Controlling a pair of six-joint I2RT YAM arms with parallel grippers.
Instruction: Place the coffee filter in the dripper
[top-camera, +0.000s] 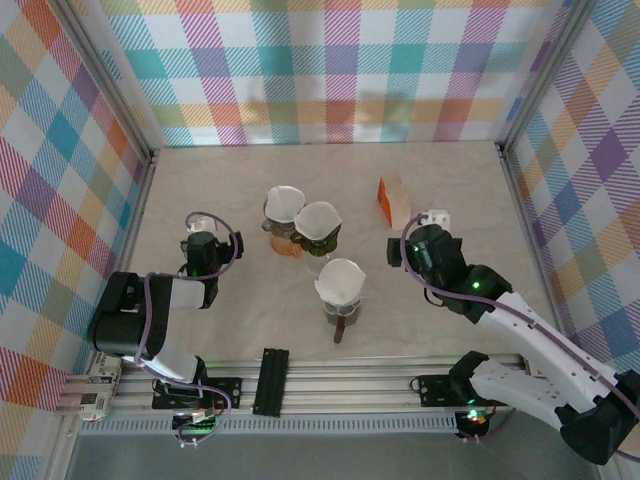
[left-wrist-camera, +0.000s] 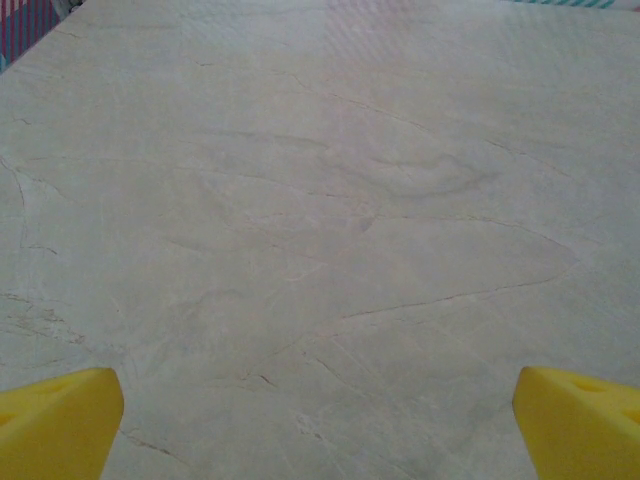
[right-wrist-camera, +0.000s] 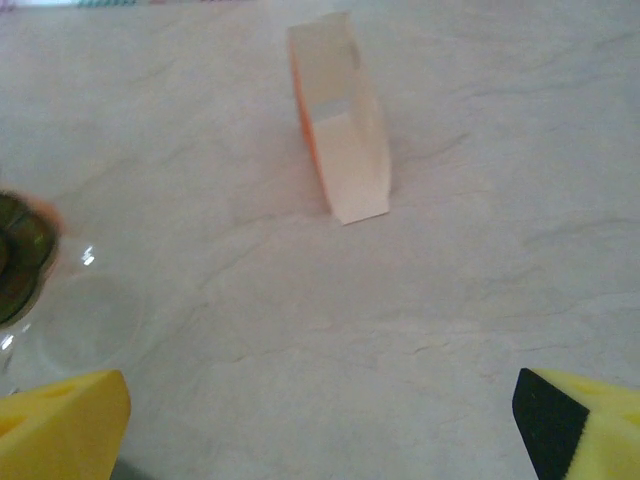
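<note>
Yellow fingertips (left-wrist-camera: 60, 425) are spreading wide over bare table (left-wrist-camera: 320, 200).
From the left wrist, the left gripper (left-wrist-camera: 320, 430) is gaping fully apart, gripping nothing. From the right wrist, the right gripper (right-wrist-camera: 320, 425) is likewise gaping empty, facing an orange filter holder (right-wrist-camera: 340, 150), with clear glassware (right-wrist-camera: 70, 330) sitting at left. From above, the nearest dripper (top-camera: 340, 305) is carrying a white coffee filter (top-camera: 340, 280) mid-table; two more lined drippers (top-camera: 318, 235) are standing behind it.

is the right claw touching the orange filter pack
Apart. In the right wrist view the right claw is open, and bare table lies between it and the orange filter pack, which stands further off.
</note>
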